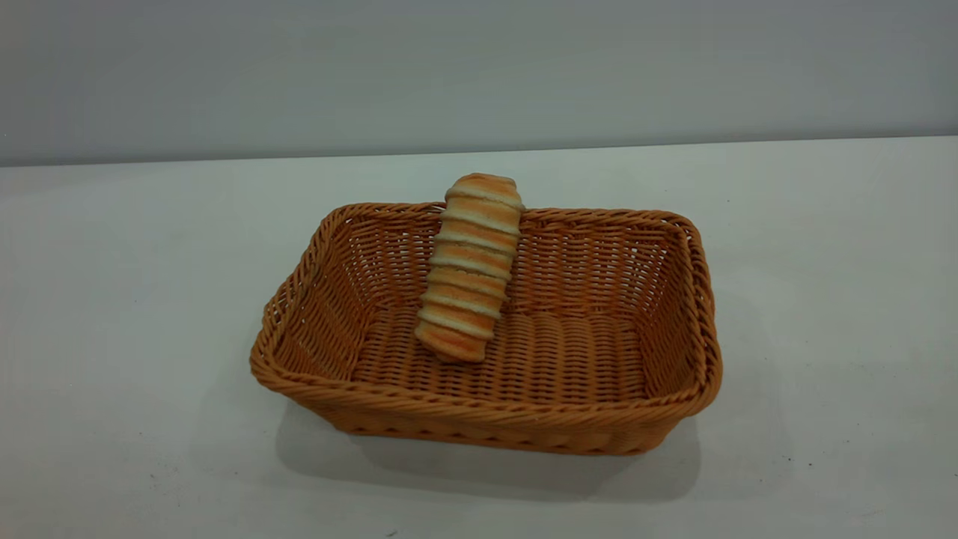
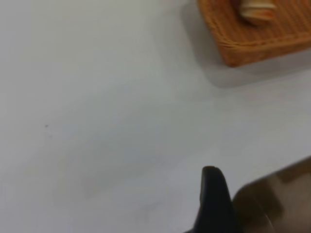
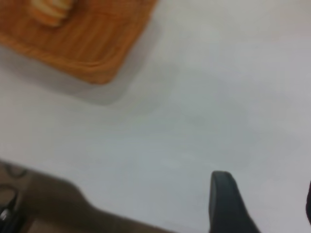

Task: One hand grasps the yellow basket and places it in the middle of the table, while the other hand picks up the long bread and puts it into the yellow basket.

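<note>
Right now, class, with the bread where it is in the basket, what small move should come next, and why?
Probably none on the objects: the long bread already leans inside the yellow basket, mid-table. Both grippers sit back from it over bare tabletop, holding nothing, so the sensible move is likely just parking the arms.

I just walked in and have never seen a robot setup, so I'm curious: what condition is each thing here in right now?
yellow basket: upright on the table, open, holding the bread.
long bread: inside the basket, tilted, lower end on the floor, upper end leaning on the far rim.
table: white, bears the basket.
left gripper: away from the basket, above bare table, holding nothing.
right gripper: likewise off to the side, holding nothing.
</note>
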Available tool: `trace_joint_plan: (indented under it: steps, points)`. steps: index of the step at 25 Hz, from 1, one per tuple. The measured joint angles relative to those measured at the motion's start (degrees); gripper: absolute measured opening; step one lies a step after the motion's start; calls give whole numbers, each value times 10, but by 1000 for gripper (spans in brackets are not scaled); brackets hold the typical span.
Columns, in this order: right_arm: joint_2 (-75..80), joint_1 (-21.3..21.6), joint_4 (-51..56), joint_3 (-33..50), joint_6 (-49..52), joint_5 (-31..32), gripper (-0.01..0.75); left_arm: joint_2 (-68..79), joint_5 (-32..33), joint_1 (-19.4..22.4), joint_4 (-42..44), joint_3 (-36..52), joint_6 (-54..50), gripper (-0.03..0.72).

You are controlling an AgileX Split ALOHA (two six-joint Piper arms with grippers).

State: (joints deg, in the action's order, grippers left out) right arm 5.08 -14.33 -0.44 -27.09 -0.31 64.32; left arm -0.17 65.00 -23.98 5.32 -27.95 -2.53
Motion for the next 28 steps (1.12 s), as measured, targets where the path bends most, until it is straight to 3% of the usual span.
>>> trace_joint_plan:
  steps: [6,13,28]
  points:
    - [0,99,1,0,0,0,370,-9,0,108,0,0,1,558]
    - [0,136,1,0,0,0,370,-9,0,215,0,0,1,558]
    - [0,136,1,0,3,0,370,-9,0,227,1,0,1,558]
